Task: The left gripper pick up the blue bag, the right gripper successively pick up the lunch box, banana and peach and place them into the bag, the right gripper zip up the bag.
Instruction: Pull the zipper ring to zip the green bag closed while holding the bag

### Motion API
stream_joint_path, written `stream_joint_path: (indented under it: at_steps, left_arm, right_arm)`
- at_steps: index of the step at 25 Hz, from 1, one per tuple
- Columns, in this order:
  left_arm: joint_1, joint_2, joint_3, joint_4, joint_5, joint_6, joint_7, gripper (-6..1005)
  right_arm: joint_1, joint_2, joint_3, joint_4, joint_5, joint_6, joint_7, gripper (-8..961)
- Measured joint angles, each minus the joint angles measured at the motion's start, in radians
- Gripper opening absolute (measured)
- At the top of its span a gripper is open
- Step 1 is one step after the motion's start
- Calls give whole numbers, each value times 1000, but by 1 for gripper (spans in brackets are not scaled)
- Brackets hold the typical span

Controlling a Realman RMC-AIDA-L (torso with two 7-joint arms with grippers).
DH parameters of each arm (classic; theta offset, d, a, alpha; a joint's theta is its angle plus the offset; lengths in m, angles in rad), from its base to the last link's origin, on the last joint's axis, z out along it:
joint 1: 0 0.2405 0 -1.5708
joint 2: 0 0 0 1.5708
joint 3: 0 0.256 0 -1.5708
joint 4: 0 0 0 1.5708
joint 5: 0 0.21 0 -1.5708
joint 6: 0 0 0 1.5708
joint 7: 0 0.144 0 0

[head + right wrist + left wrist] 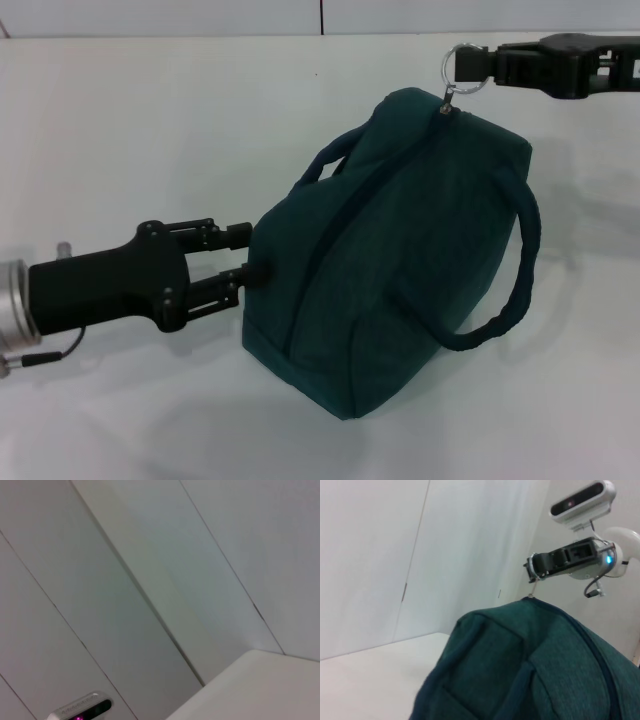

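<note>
Bag (400, 260) sits in the middle of the white table (120, 120), big and blue-green, its long side running from 7 o'clock up to 1 o'clock. The zipper line looks closed along the top. The left gripper (248, 262) pinches the bag's end at 9 o'clock, fingers narrow on the cloth. The right gripper (468, 62) is at 1 o'clock, fingers tight on the little zipper ring (455, 68).

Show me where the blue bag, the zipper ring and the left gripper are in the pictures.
blue bag (400, 270), head view, on its side panel.
zipper ring (452, 64), head view, on the metal ring's rim.
left gripper (252, 255), head view, midway between its fingertips.
</note>
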Motion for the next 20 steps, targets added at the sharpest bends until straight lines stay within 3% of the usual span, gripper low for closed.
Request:
stream_joint_path:
  at_steps: [6, 10, 13, 20]
  left_arm:
    - [24, 2, -1, 109, 2, 23, -94, 493]
    - [25, 21, -1, 225, -5, 118, -238, 496]
    - [20, 22, 3, 302, -10, 147, -316, 498]
    - [-34, -34, 92, 663, 47, 122, -638, 502]
  right_arm:
    - [-28, 0, -2, 11, 41, -8, -31, 28]
    - [-33, 0, 0, 26, 51, -10, -45, 28]
    - [-33, 0, 4, 57, 59, -10, -61, 29]
    - [-23, -2, 6, 169, 108, 3, -104, 30]
